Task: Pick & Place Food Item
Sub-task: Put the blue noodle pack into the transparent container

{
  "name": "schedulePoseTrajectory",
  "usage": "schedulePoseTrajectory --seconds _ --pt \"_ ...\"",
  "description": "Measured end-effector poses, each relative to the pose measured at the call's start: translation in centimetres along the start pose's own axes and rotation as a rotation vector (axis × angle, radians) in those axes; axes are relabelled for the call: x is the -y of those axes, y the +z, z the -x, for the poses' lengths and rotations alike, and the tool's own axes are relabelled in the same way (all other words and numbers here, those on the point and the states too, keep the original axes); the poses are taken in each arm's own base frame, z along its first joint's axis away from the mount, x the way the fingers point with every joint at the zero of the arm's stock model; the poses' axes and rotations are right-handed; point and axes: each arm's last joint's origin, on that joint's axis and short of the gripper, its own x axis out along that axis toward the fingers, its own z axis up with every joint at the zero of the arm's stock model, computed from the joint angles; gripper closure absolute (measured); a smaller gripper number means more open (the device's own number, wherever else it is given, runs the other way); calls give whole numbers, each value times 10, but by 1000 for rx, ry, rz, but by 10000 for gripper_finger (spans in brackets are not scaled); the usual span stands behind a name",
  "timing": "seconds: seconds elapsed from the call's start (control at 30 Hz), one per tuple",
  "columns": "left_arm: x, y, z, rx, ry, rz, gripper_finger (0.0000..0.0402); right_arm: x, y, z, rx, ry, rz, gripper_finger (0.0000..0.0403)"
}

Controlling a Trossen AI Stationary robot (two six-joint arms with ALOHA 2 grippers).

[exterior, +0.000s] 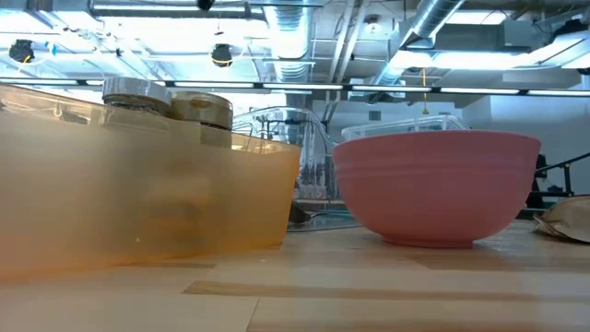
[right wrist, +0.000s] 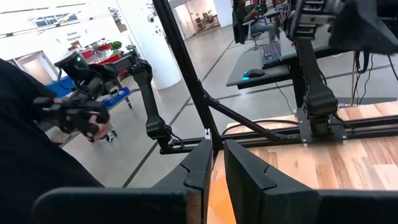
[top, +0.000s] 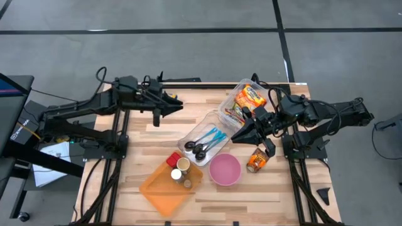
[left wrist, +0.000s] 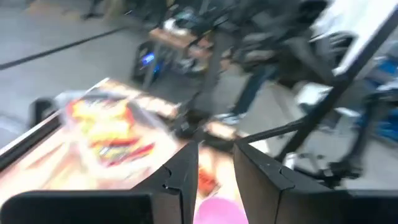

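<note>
Trouble could come from several sides here. My right arm hangs over the middle of the tabletop, its jaws drawn almost together with only a slit between them and nothing in them. My left arm is moving quickly at the 10 o'clock side of the tabletop, jaws a narrow gap apart, also empty.

The food item I'd go for, a loose orange snack packet, lies on the wood at 5 o'clock from my right jaws and just beside the pink bowl, at the bowl's 3 o'clock. More packets sit in the clear bin at 1 o'clock from those jaws.

First risk: going down with the jaws this tight. They'd land on top of the packet and shove it or crush it instead of straddling it. Second: the packet looks soft and crinkly, so I reckon a pinch on its edge could slip on the lift. Third: the clear spoon tray at 8 o'clock is close, and a wide swing toward the bowl or the orange tray could clip it or tip the jars.
</note>
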Motion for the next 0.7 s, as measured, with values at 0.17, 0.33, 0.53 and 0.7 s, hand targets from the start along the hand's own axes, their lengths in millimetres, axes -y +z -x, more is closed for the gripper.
schedulePoseTrajectory --seconds 0.17,0.33,0.53,0.7 --pt "-5 -17 1 -89 256 133 306 0 -1 0 -13 -5 -5 361" --pt "-12 -32 7 -142 514 260 306 1 -1 0 -15 -6 -5 361" --pt "-12 -31 7 -95 577 267 306 1 -1 0 -15 -8 0 361" --pt "-12 -29 7 -56 599 261 306 1 -1 0 -15 -8 2 361"
